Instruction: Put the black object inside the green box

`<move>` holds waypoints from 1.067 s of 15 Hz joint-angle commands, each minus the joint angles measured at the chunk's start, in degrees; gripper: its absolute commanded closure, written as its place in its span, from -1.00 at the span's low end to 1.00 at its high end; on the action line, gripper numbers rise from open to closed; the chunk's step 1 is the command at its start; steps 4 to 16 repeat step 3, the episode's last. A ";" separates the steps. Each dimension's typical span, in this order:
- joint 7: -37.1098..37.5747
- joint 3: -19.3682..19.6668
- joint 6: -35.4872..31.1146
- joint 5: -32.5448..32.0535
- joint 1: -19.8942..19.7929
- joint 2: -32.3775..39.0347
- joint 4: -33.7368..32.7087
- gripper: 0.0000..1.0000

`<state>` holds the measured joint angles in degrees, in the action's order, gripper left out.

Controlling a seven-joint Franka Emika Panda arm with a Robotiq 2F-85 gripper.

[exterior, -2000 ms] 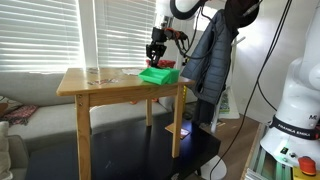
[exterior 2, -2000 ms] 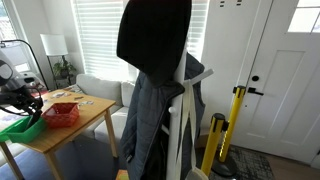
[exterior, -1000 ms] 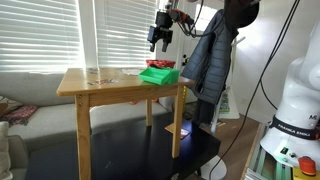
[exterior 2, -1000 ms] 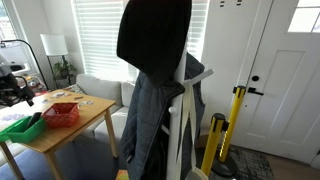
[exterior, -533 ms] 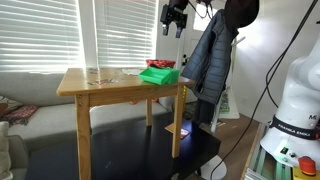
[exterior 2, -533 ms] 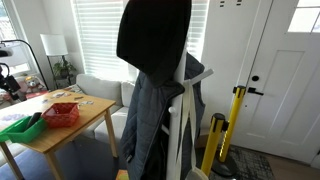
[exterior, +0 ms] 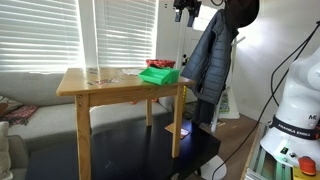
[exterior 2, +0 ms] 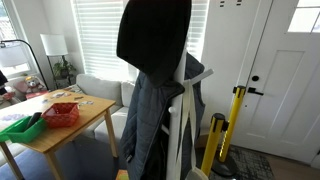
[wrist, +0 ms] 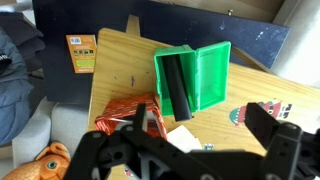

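The green box (exterior: 159, 74) sits at the table's end in an exterior view and shows at the near left corner (exterior 2: 20, 127) in the other. In the wrist view the green box (wrist: 203, 78) lies far below, with the black object (wrist: 178, 86), a long dark bar, lying inside it along one side. My gripper (exterior: 186, 10) hangs high above the table near the top of the picture. In the wrist view the gripper (wrist: 202, 122) is open, its fingers (wrist: 263, 126) spread wide with nothing between them.
A red mesh basket (wrist: 125, 110) stands beside the green box, with a white paper (wrist: 185, 136) by it. The wooden table (exterior: 110, 86) carries small printed items. A coat rack with a dark jacket (exterior: 210, 60) stands close to the arm. A sofa (exterior: 30, 90) lies behind.
The open gripper has risen from just above the green box to well over the table and drifted toward the coat rack. It has left the second exterior view. The black object stays in the box.
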<state>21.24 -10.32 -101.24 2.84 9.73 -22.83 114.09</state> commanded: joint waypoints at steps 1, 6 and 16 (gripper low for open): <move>-0.39 -0.97 0.15 0.45 -1.25 -0.21 0.03 -1.00; -0.43 -0.96 0.15 0.46 -1.24 -0.22 0.30 -1.00; -0.43 -0.96 0.15 0.46 -1.24 -0.22 0.30 -1.00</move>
